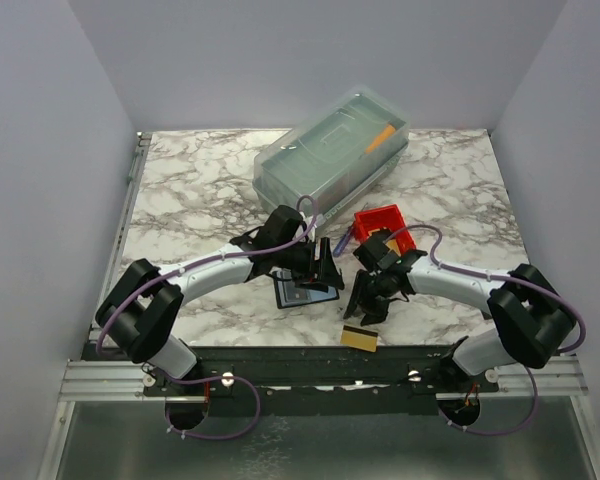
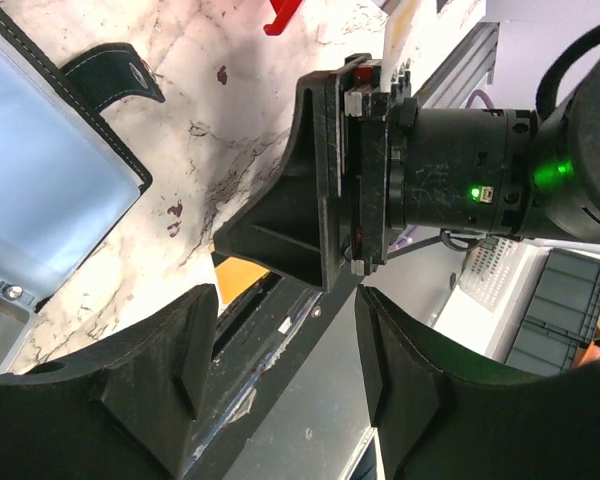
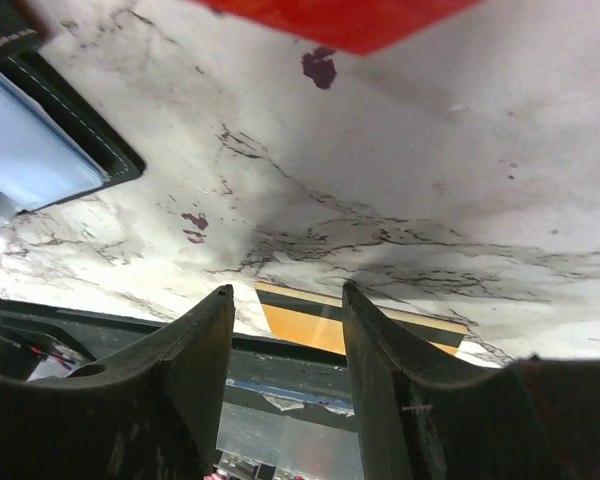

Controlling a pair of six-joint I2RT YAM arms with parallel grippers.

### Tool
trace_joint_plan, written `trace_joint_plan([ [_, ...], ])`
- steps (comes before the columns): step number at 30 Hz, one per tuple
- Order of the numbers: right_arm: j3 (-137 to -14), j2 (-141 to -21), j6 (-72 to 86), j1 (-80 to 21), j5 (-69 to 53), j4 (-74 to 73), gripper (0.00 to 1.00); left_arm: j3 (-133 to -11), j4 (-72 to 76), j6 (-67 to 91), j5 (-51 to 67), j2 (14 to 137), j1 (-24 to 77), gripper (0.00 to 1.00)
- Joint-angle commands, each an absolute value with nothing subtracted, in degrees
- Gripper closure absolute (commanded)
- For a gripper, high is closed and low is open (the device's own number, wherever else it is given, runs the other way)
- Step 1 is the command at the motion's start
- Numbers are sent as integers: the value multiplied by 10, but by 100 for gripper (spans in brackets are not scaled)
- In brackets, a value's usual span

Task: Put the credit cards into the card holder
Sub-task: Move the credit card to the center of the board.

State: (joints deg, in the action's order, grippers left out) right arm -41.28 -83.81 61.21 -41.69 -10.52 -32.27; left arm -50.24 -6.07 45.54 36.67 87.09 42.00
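The card holder (image 1: 302, 293) lies open on the marble between the arms, a pale blue card (image 2: 40, 170) showing in its pocket. It also appears at the left of the right wrist view as the black holder (image 3: 50, 150). A tan credit card (image 1: 359, 338) with a dark stripe lies at the table's near edge, partly over the rail. My right gripper (image 1: 365, 308) hangs open just above and behind that tan card (image 3: 310, 325), which shows beyond its gap. My left gripper (image 1: 325, 270) is open and empty at the holder's right edge, facing the right gripper.
A red bin (image 1: 385, 228) stands just behind the right gripper. A large clear lidded box (image 1: 330, 150) sits at the back centre. The black metal rail (image 1: 280, 358) runs along the near table edge, right below the tan card.
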Motion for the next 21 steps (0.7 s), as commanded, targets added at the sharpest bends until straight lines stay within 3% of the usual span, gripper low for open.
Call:
trace_joint_plan([
  [1, -418, -830, 624, -423, -76, -387, 48, -521, -59, 442, 385, 891, 419, 37],
  [6, -474, -801, 652, -423, -33, -467, 39, -533, -60, 423, 396, 919, 437, 39],
  [9, -455, -755, 682, -423, -34, -498, 32, -536, -61, 417, 402, 941, 468, 46],
  [12, -399, -690, 714, -423, -73, -491, 32, -544, -61, 402, 413, 977, 507, 53],
  [16, -323, -609, 746, -423, -147, -458, 34, -559, -61, 399, 429, 1032, 538, 72],
  [21, -291, -570, 736, -423, -172, -440, 33, -567, -61, 388, 420, 1061, 555, 79],
])
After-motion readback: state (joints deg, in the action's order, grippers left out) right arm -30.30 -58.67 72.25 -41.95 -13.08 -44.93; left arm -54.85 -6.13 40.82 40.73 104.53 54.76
